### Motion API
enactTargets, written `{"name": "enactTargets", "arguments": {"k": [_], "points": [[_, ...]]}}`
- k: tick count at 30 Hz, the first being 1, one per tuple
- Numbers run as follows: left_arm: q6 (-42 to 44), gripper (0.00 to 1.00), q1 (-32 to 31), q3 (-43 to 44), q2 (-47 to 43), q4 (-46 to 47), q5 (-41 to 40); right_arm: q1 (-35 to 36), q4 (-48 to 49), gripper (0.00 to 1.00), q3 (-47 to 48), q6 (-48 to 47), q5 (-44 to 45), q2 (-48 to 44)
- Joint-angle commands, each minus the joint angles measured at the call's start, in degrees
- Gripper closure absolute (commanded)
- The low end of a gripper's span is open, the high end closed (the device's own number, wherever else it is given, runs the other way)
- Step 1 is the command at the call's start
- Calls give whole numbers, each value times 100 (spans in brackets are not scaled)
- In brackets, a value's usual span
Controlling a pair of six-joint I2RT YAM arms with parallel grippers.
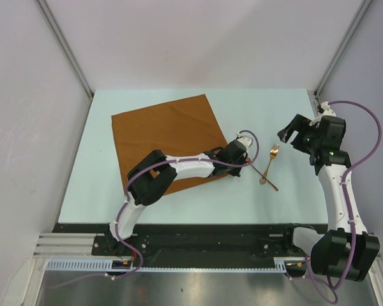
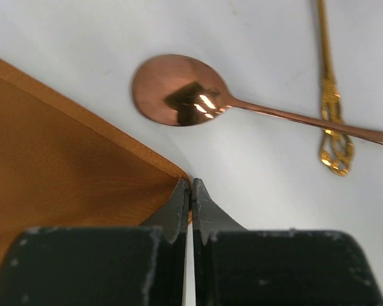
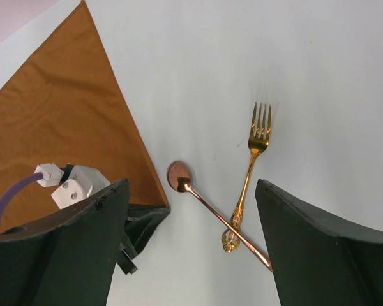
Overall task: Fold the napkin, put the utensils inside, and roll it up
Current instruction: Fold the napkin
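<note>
We have our left gripper (image 2: 191, 186) pinched shut on the near-right corner of the napkin (image 2: 64, 172), cloth spreading away to its left, spoon (image 2: 179, 89) just beyond.

A robotics lab test cell. A pale mint tabletop (image 1: 268, 115) is boxed in by blank white panels (image 1: 198, 38) framed in aluminium posts (image 1: 64, 44) at 11 and 1 o'clock. At 6 o'clock, a black mounting rail (image 1: 210, 242) carries two bolted arm bases (image 1: 118, 233), with purple cabling (image 1: 370, 127) and a brushed-metal ledge (image 1: 198, 290).
</note>
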Motion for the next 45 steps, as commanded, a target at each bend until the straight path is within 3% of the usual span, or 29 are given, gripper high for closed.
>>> {"name": "enactTargets", "arguments": {"k": [1,9,21,27,36,45], "points": [[-413,100,-79,44,-405,205,883,-48,2,15,101,-35,59,-159],[-370,100,131,1,-896,135,989,-57,-104,15,162,-79,138,-220],[860,100,2327,-333,-1548,-1165,1033,-57,-112,15,232,-44,191,-256],[1431,100,3513,-255,-1601,-1447,271,-57,-104,15,232,-44,182,-212],[1994,100,4770,685,-960,-1869,-241,-57,-104,15,189,-27,191,-238],[2337,100,5396,2038,25,-2299,-338,-57,-112,15,206,-18,226,-212]]}}
